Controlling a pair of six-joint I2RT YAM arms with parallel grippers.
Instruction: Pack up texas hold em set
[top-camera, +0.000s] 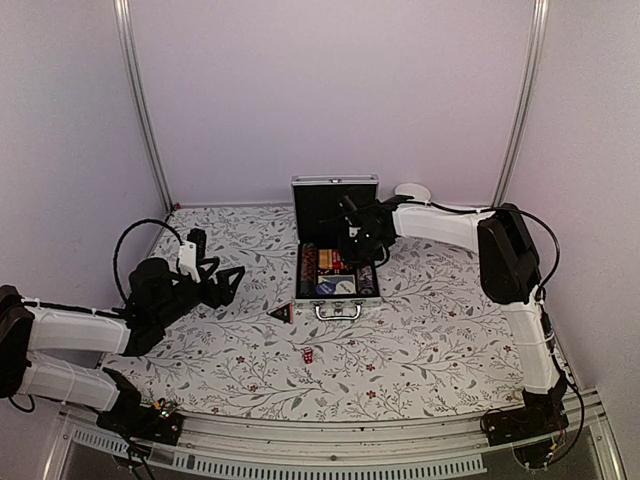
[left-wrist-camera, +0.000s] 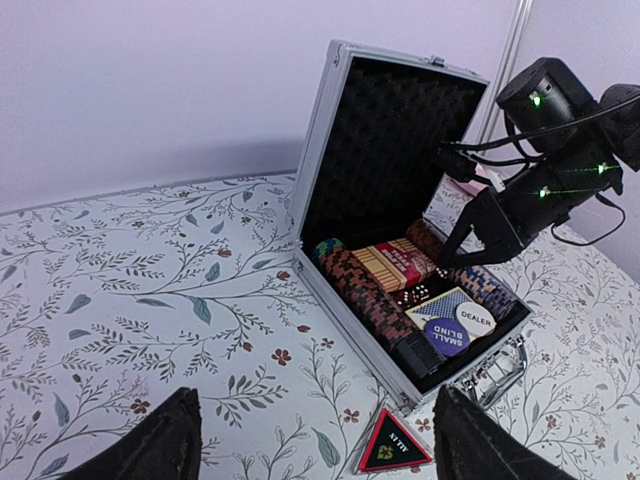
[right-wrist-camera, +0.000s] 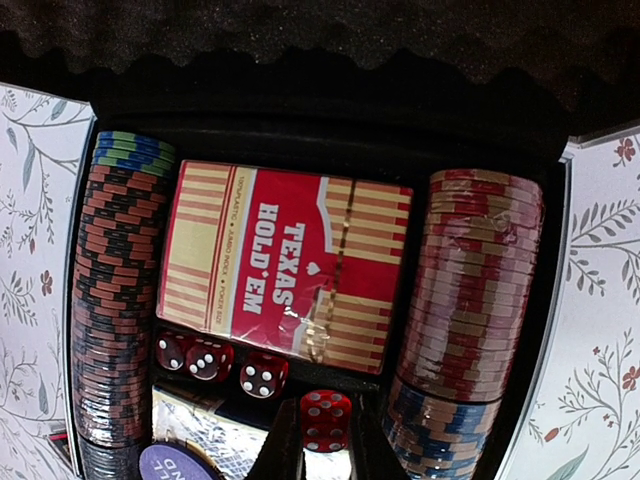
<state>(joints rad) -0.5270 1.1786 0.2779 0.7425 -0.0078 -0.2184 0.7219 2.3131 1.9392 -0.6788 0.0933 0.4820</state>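
Top external view: left jaws stand spread wide over the floral-patterned bench (top-camera: 420, 340), a black, red-edged triangular piece (top-camera: 281, 314) just to their right. Right jaws, low inside the open silver aluminium case (top-camera: 335, 182), pinch a tiny red die (right-wrist-camera: 325, 420) near the tan-red card pack (right-wrist-camera: 285, 265).

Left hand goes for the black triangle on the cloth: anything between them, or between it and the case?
Nothing visible. Only bare cloth lies between the open left hand and the black triangle, which sits before the open case. The right hand, shut on a red die, hangs over the case and may crowd the drop.
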